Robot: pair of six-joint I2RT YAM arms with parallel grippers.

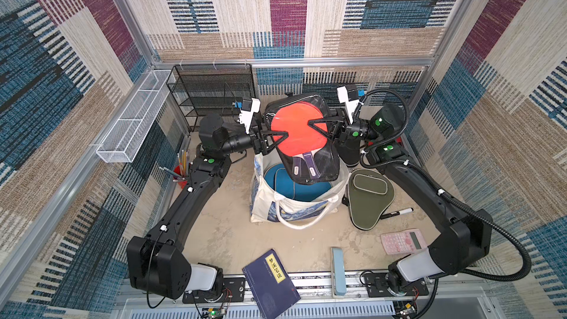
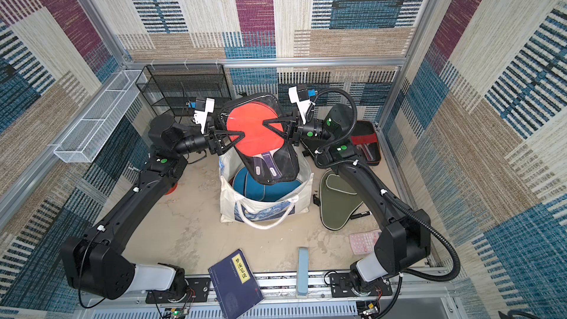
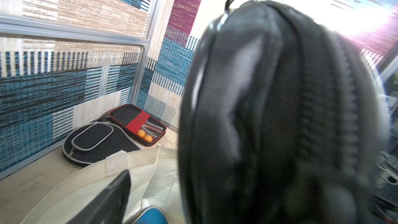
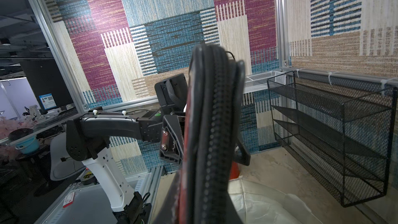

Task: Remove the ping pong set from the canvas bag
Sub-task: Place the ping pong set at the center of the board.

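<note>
**Top views.** The paddle case [image 1: 302, 136], black with a clear front showing red-faced paddles inside, hangs tilted above the canvas bag [image 1: 264, 207]. Its handle end is low over the bag's mouth. The right gripper [image 1: 316, 126] has its jaws closed on the case's right edge. The left gripper [image 1: 276, 141] straddles the opposite edge with jaws spread. The bag holds a blue cover [image 1: 276, 184]. Whether the case touches it cannot be told. The olive green cover [image 1: 368, 201] lies on the worktop [image 1: 214, 234] just beside the bag.

**Left wrist view.** The paddle case fills the right half of the frame, blurred. Past the bag's rim, a black cover [image 3: 92, 141] and the oblong case [image 3: 137, 121] lie on the worktop by the wall. The oblong case holds two orange balls [image 3: 144, 135].

**Right wrist view.** The paddle case is seen edge-on with a left jaw on each side. Whether they press on it cannot be told.

**Risks, as judged.**
- A one-edge hold on a tilted, heavy case may slip and drop it back into the bag.
- The low end may catch the bag's rim and tip the bag.
- The two grippers are close together and may collide.
</note>
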